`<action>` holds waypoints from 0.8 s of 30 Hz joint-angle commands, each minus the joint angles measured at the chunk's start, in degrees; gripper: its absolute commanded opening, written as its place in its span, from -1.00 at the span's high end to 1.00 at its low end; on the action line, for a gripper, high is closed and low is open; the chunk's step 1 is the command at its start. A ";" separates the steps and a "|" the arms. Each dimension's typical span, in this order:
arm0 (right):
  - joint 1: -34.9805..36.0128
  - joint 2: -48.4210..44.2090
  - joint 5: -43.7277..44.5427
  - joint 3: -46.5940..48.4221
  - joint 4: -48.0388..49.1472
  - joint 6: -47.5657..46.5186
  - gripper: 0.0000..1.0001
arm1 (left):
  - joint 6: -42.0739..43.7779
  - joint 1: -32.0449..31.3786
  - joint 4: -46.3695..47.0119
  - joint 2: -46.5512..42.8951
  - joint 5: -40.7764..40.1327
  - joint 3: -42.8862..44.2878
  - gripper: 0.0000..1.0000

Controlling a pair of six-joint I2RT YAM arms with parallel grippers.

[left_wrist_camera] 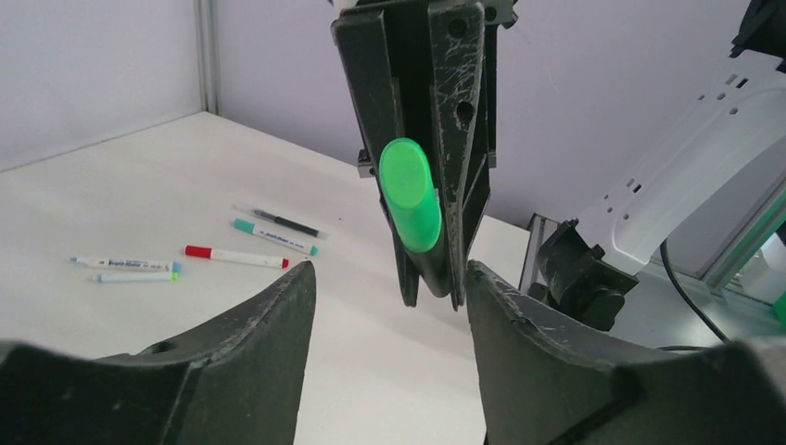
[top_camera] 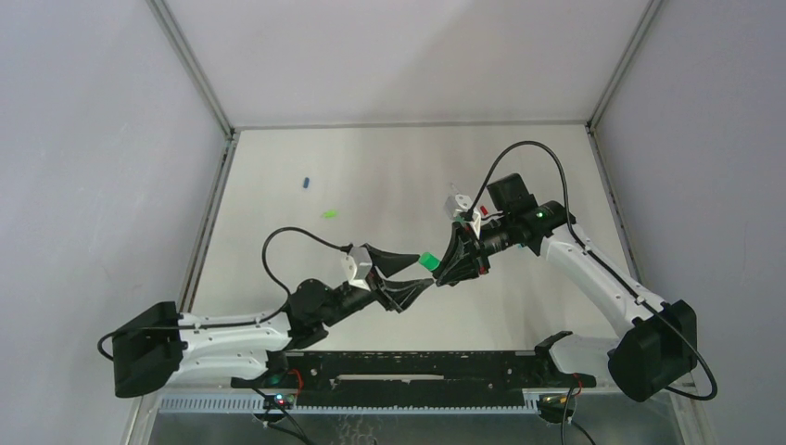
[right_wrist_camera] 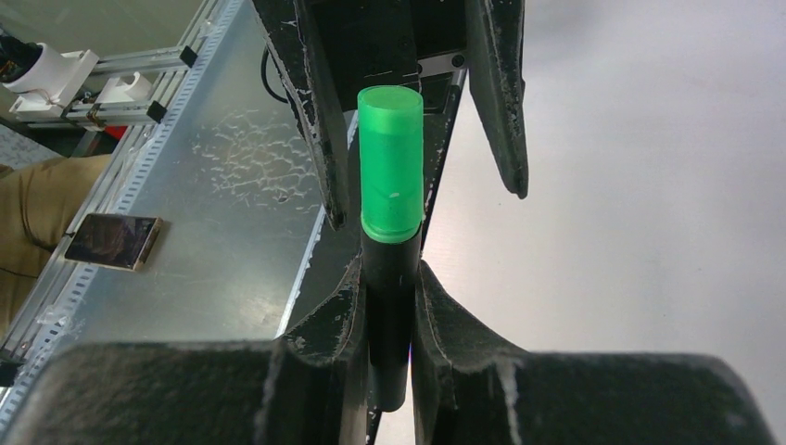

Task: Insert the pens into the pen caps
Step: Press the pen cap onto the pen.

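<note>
My right gripper (right_wrist_camera: 389,278) is shut on the thick black marker (right_wrist_camera: 389,324) and holds it in the air above the table. A bright green cap (right_wrist_camera: 390,162) sits on the marker's free end and points at my left gripper. It also shows in the top view (top_camera: 427,260) and the left wrist view (left_wrist_camera: 408,190). My left gripper (left_wrist_camera: 385,297) is open and empty. Its fingers (right_wrist_camera: 496,102) stand on either side of the cap, apart from it. Several thin pens lie on the table, among them a red-ended one (left_wrist_camera: 236,257), a teal-ended one (left_wrist_camera: 275,237) and a thin dark one (left_wrist_camera: 287,222).
A small blue cap (top_camera: 306,183) and a bright green cap (top_camera: 329,214) lie at the table's far left. Two more small pens (left_wrist_camera: 130,269) lie side by side. Grey walls enclose the table on three sides. A black rail (top_camera: 417,371) runs along the near edge.
</note>
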 commanded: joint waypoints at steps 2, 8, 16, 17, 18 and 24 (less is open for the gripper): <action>0.08 -0.01 -1.70 1.39 1.06 0.12 1.00 | -0.15 0.54 6.54 2.54 3.22 4.72 -0.23; 0.08 0.08 -1.76 1.37 1.02 0.12 1.00 | -0.90 0.73 9.73 5.54 4.82 5.67 -0.09; 0.08 -0.01 -1.93 1.33 0.99 0.03 1.00 | -1.67 1.04 11.10 7.75 5.93 6.75 0.12; 0.08 -0.01 -1.93 1.34 0.92 0.03 1.00 | -1.71 1.08 11.14 7.91 5.97 6.83 0.13; 0.08 -0.01 -1.90 1.33 0.91 -0.01 1.00 | -1.79 1.08 11.28 8.09 6.05 6.94 0.13; 0.08 -0.07 -1.98 1.35 0.82 -0.14 1.00 | -2.40 1.34 12.05 9.00 7.52 7.46 0.63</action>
